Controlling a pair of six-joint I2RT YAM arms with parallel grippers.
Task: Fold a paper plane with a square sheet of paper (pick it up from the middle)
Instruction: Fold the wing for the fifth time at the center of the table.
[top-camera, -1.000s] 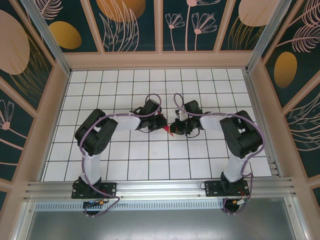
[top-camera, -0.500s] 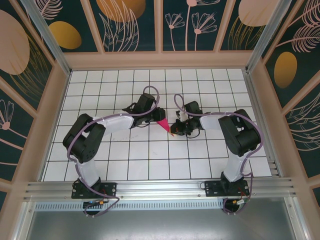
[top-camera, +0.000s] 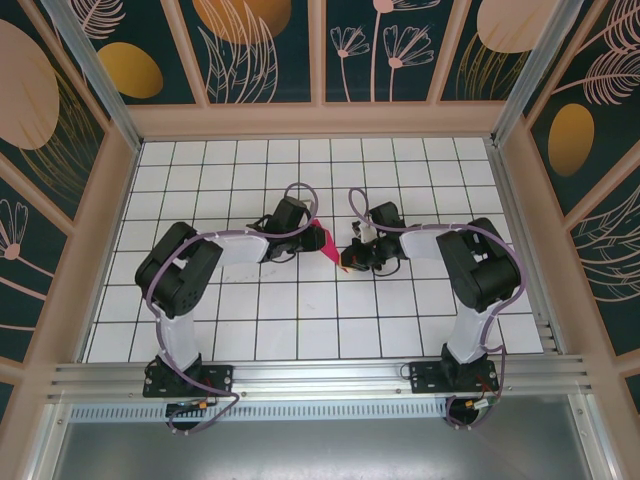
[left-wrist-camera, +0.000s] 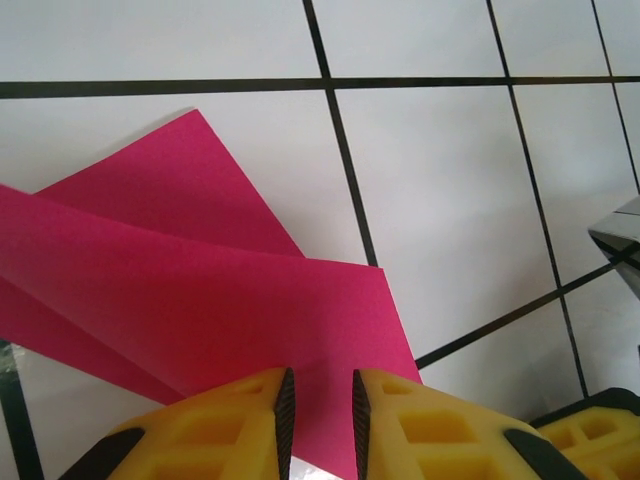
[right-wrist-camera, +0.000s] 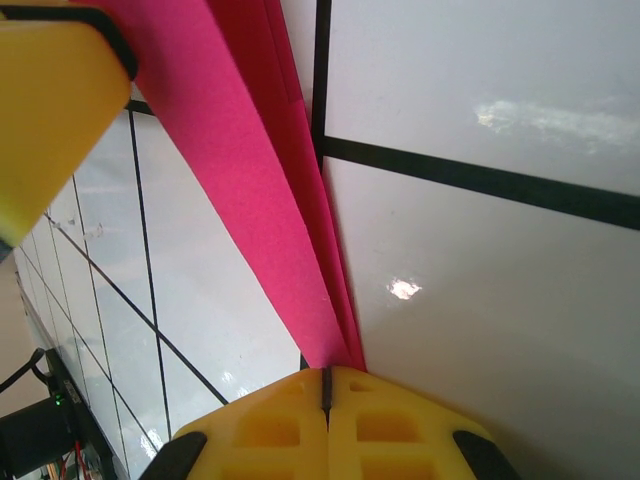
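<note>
mid-table, left tool (top-camera: 309, 235) farther from paper plane (top-camera: 324, 241) than before

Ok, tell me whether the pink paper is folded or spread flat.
Folded: the pink paper lies in overlapping layers, its stacked edges pinched in the right hand.

The folded pink paper (left-wrist-camera: 200, 300) is seen lying just beyond the left gripper (left-wrist-camera: 320, 388), whose yellow fingers (left-wrist-camera: 220, 430) are set slightly apart.
</note>
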